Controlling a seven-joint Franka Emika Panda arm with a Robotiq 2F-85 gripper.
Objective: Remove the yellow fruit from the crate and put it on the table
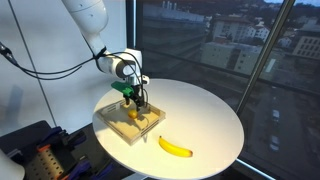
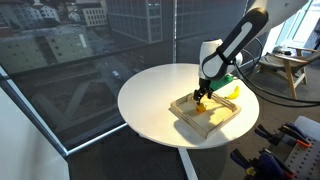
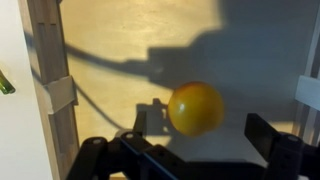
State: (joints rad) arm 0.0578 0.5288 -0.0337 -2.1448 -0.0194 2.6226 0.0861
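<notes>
The yellow fruit [image 3: 195, 108], small and round, lies on the pale tan base of the crate [image 3: 110, 40] in the wrist view. My gripper [image 3: 203, 126] is open, above the fruit, with the fruit centred below the fingers. In both exterior views the gripper [image 1: 141, 101] [image 2: 203, 98] hangs over the crate [image 1: 119, 117] [image 2: 222, 120], which stands on the round white table [image 1: 205, 112] [image 2: 150, 95]. The fruit is visible below the gripper there.
A long yellow banana [image 1: 175, 147] [image 2: 230, 91] lies on the table beside the crate. Windows stand close behind the table.
</notes>
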